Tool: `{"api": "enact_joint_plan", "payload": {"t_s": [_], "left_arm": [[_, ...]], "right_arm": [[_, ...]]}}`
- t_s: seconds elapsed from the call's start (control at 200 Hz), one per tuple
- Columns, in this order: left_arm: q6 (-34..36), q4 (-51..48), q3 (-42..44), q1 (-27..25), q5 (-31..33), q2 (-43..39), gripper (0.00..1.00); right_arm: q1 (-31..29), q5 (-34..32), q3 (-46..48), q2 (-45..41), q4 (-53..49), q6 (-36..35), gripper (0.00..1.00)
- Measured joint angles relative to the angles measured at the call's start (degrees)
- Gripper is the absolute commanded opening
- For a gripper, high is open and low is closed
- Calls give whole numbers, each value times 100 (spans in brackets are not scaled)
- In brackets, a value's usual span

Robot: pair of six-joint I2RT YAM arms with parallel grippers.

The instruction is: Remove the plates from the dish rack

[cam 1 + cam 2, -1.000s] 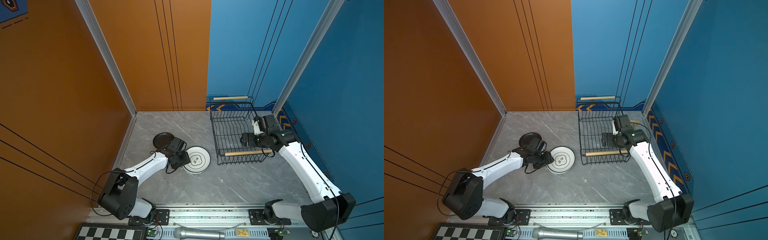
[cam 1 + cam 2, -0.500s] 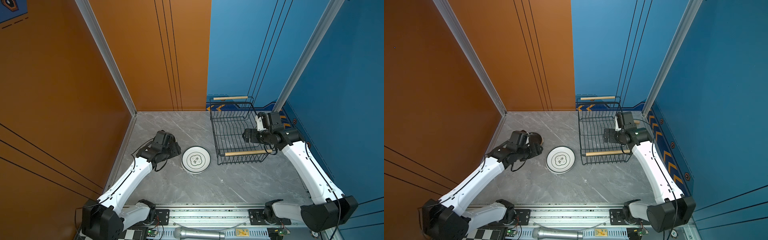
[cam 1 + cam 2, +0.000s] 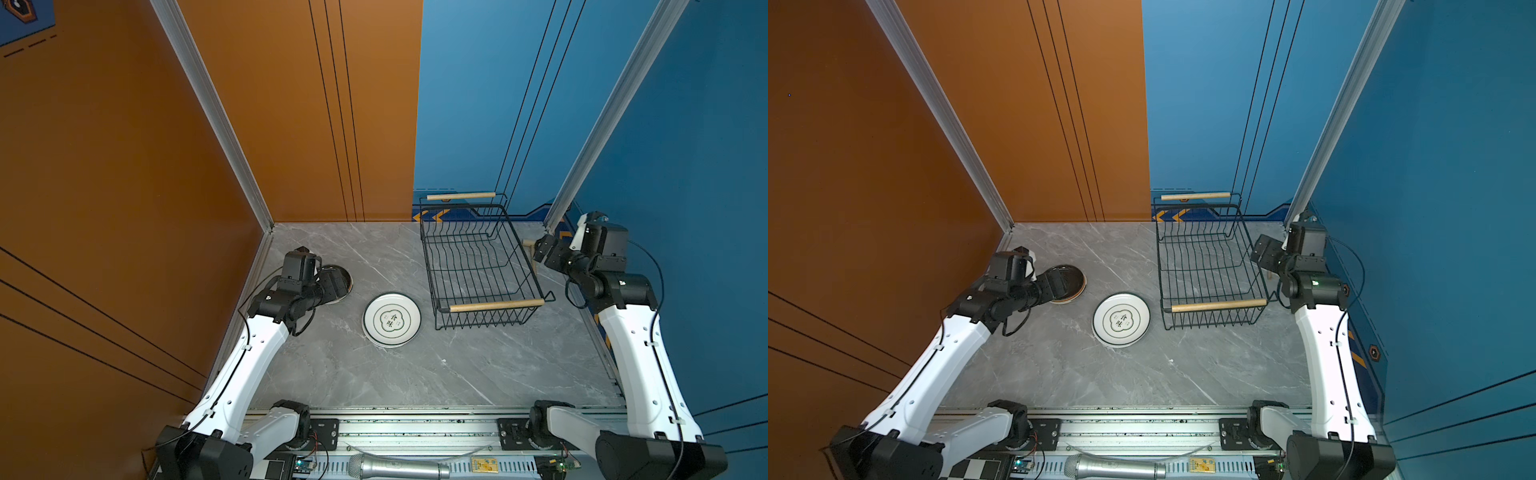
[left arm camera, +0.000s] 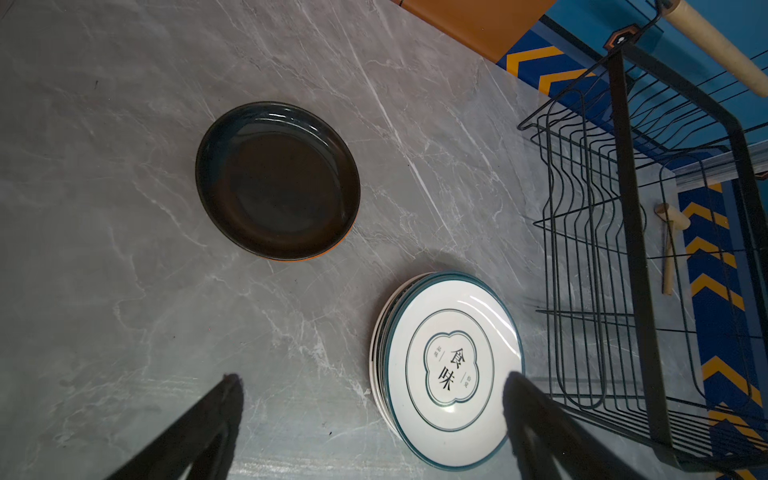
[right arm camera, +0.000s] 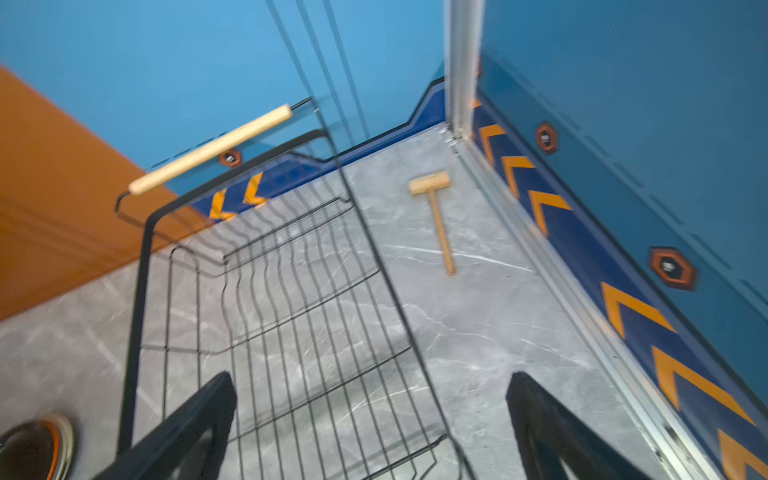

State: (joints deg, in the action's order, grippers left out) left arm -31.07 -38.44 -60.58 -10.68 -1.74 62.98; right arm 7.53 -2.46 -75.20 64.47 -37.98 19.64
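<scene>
The rectangular black wire dish rack [image 3: 496,306] stands on the grey marble-patterned table [image 3: 374,374]. The left gripper [image 4: 372,379] is spread wide and holds nothing. A stack of white, dark-rimmed round plates [image 4: 451,365] and a black-topped stack of smaller round plates [image 4: 276,180] lie on the table below it, untouched. The right gripper [image 5: 370,378] is equally wide and unladen, and hovers at the rack's right-hand rim.

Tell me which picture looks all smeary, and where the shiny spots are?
Right wrist view: smeary from motion, the dish rack and mallet blurred. Left wrist view: sharp, with white glare streaks on the top white plate and the black plate near its rim. Both top views: sharp, evenly lit.
</scene>
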Motion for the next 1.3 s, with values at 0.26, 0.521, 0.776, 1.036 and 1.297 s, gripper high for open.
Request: {"api": "enact_joint_plan", "payload": {"t_s": [0.26,0.521,0.776,1.036,1.297], "left_arm": [[131,-2,-20,59,149,-131,98],[127,175,-17,68,417,-166,98],[105,590,426,68,577,-372,98],[127,848,579,66,741,-372,98],[245,1102,813,66,1036,-374,98]], "right_arm": [[1093,-553,686,260,625,444,100],[1381,-529,675,1587,404,437,100],[1333,-446,647,2028,166,415,100],[1008,-369,627,2461,131,308,100],[828,-356,592,2651,136,267,100]]}}
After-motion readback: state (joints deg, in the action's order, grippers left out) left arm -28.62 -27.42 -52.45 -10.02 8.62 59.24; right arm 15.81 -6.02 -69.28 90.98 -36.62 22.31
